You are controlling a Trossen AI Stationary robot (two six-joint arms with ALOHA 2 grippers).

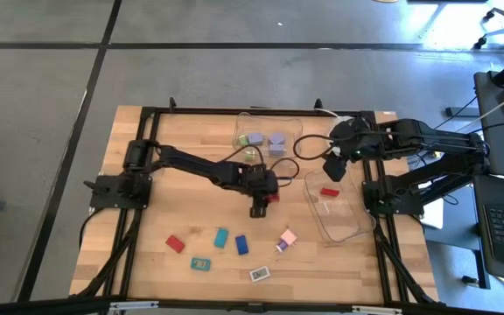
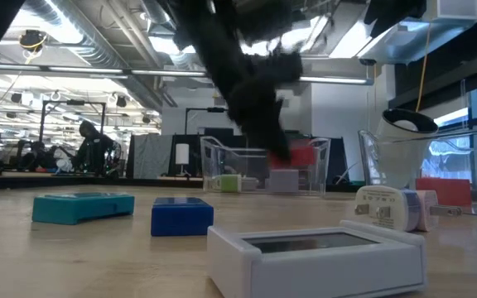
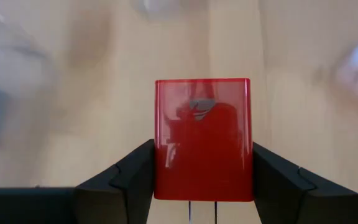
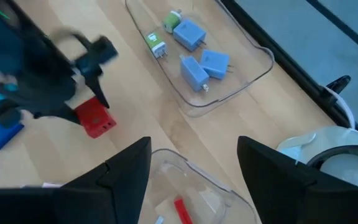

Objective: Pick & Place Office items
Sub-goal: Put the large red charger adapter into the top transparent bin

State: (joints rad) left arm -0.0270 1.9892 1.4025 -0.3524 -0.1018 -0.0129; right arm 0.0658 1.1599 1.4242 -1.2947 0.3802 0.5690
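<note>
Red block (image 3: 202,148) sits clamped between my left gripper's (image 1: 265,194) two fingers (image 3: 129,180), one pad on each flat side, so the jaws are closed onto it. From the high view that gripper is near table centre, and the block shows as a red spot at its tip. In the low view it looks to hang clear of the wood, though I can't be sure.

My right gripper (image 4: 194,165) has its fingers spread wide with nothing between them. It hovers at the 12 o'clock end of the near clear tub (image 1: 348,229), which lies at about 3 o'clock from the left gripper. One flat red piece (image 1: 329,192) lies in that tub.

Second clear tub (image 1: 292,122) is at roughly 12 o'clock from table centre. It holds three lavender-blue pieces (image 4: 201,60) and a green-and-white one (image 4: 172,19); another green-and-white piece (image 4: 156,45) lies in it too.

Loose on the wood, around 6 o'clock from the left gripper:
- small red piece (image 1: 175,243)
- teal block (image 1: 221,236)
- blue block (image 1: 242,244)
- pink piece (image 1: 287,239)
- teal flat piece (image 1: 200,263)
- white flat piece (image 1: 259,274)

Round white-and-black object (image 4: 347,158) sits at the table's 1 o'clock corner, just beside the right arm's wrist.
</note>
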